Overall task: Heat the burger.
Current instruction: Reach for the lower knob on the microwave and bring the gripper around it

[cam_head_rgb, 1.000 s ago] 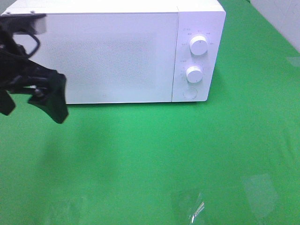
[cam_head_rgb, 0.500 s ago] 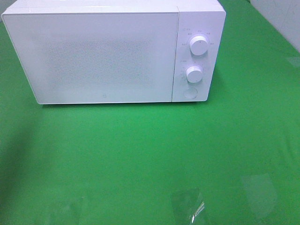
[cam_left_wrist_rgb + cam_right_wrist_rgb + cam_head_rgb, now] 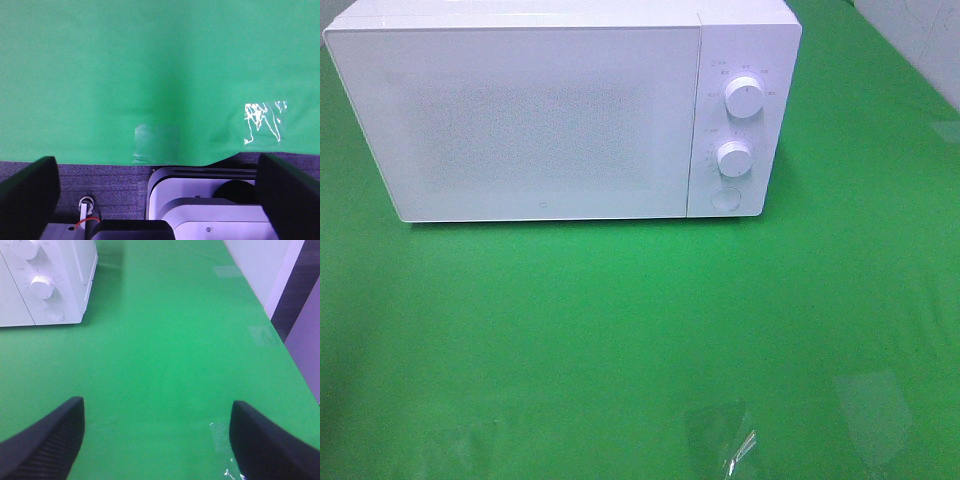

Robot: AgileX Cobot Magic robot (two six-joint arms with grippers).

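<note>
Exterior high gives me the white microwave at the far side of the desk, which is covered in green cloth. Its door is shut, and on the right-hand panel an upper knob sits above a lower knob, with a round button beneath. A shiny clear patch glints on the cloth near the front edge. I cannot tell where the burger is (no view shows it, and the door is opaque).

Left wrist: my left hand is spread wide with nothing between its dark fingers, over the desk's edge, a white machine base and dark floor beyond.

Right wrist: my right hand is also open and holds nothing, above green cloth, well apart from the microwave's knob panel.
</note>
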